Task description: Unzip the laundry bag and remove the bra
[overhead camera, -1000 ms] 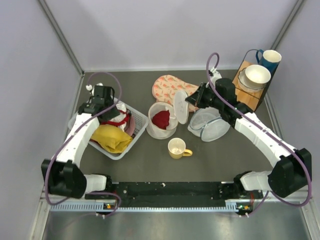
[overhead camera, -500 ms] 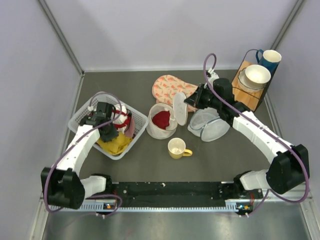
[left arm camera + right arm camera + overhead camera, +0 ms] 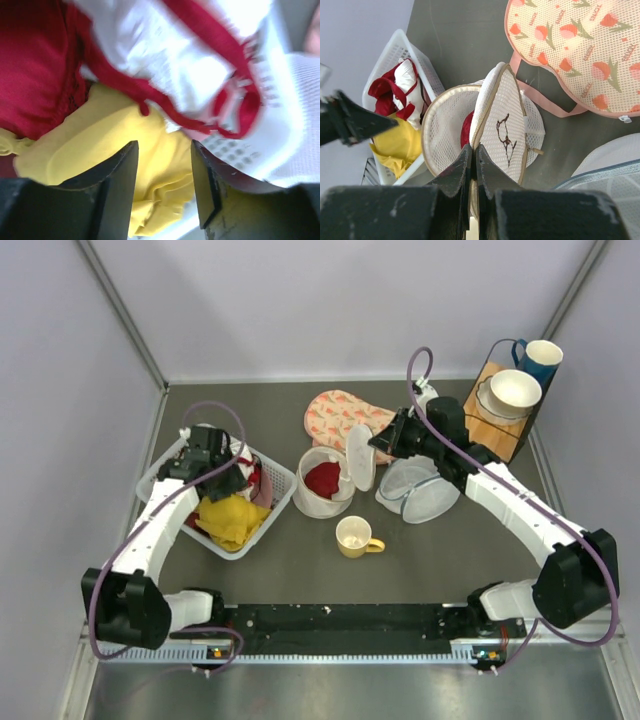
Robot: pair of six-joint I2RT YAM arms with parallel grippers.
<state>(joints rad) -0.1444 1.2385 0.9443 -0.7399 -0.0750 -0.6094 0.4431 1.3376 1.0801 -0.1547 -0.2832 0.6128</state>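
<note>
Laundry bag (image 3: 318, 506) sits mid-tabletop (image 3: 300, 575), and we see it unzipped, its round flap (image 3: 360, 455) raised on edge at its right side. The right pincer (image 3: 473, 148) is clamped shut on the rim of that flap. Inside the laundry bag lies a red garment (image 3: 322, 478). We find the yellow bra (image 3: 228, 520) well to the left, lying in a white basket (image 3: 274, 514) beside a red and white garment (image 3: 165, 65). The left pincer (image 3: 164, 145) hangs over the basket with its jaws apart, the bra showing in the gap between them. A yellow mug (image 3: 355, 536) stands near the bag's near side.
</note>
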